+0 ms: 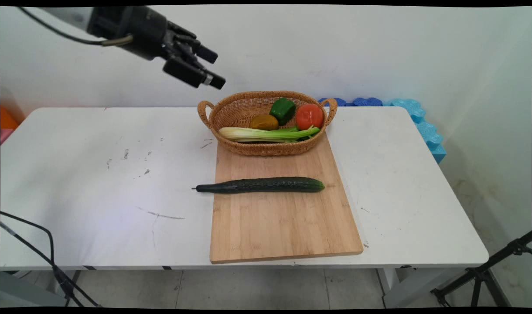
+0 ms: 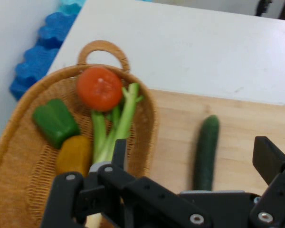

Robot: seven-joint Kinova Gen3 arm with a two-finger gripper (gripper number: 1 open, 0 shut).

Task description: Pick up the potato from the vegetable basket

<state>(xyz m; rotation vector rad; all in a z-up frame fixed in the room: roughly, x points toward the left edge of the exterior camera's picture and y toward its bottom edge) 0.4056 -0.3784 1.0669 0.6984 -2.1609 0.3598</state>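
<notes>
Black gripper (image 1: 205, 69) hovers spread and empty at upper left, cucumber (image 1: 261, 185) on the bamboo board (image 1: 283, 226), other vegetables in the wicker basket (image 1: 231, 113).

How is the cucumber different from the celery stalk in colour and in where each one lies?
The cucumber is dark green all along; the celery stalk is pale green, whitish at one end. The cucumber lies on the wooden cutting board, one tip past its left edge; the celery lies inside the wicker basket. Both are long and lie lengthwise, left to right.
</notes>
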